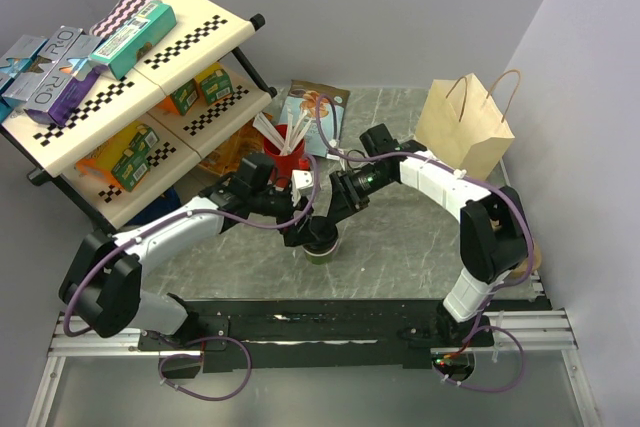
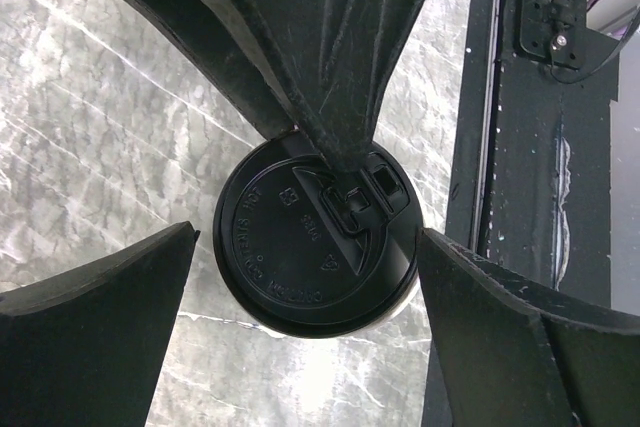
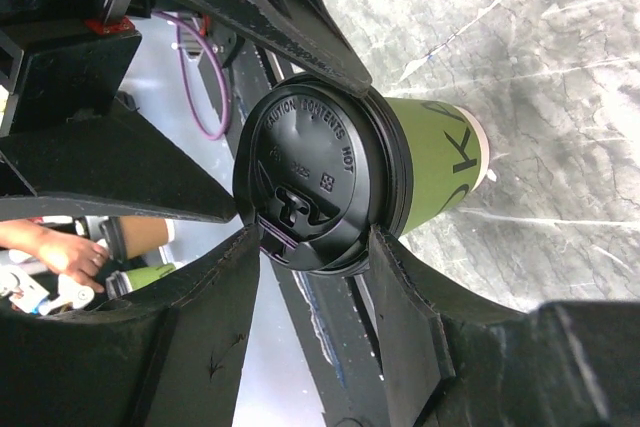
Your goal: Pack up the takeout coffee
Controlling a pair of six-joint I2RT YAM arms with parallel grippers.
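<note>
Two grippers are meeting at one cup near the middle of the table. The right gripper (image 3: pixel 315 239) is clasping the takeout coffee (image 3: pixel 432 167) by the rim of its black lid (image 3: pixel 310 172). In the right wrist view one fingertip is pressing at the lid's five o'clock and the other at its seven o'clock, so the jaws are standing at a middling width. The left gripper (image 2: pixel 305 239) is hanging spread wide around the same lid. In the left wrist view its fingers (image 2: pixel 100 327) are sitting at three and nine o'clock of the lid, each a little apart from it. The green cup is standing upright on the marble table (image 1: pixel 420 237) with the lid seated on top. From above, a red cup (image 1: pixel 287 143) holding white stirrers (image 1: pixel 268 128) is standing at eleven o'clock from the coffee. A checkered shelf rack (image 1: pixel 215 22) stocked with boxes is filling the ten o'clock corner. A brown paper bag (image 1: pixel 465 132) is standing upright at two o'clock, well apart from the cup.
</note>
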